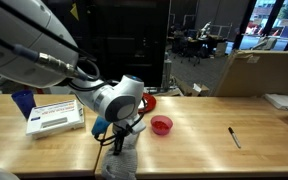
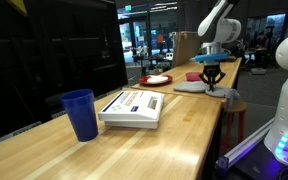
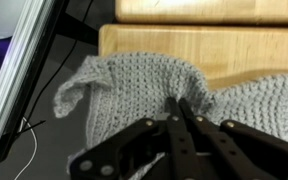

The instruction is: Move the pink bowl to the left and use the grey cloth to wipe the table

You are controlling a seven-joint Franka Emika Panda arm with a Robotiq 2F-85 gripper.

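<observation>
Closest to us, the gripper (image 3: 177, 103) was pinched shut on a fold of the cloth (image 3: 124, 85), which drooped over the table (image 3: 204, 40) edge — we feared so thin a hold might slip and drop it, or a wipe might knock the bowl (image 1: 162, 125) nearby.

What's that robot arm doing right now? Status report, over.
Gripper shut on grey cloth at table edge. Pink bowl on table nearby, not held. White box off to the side, apart from cloth.
</observation>
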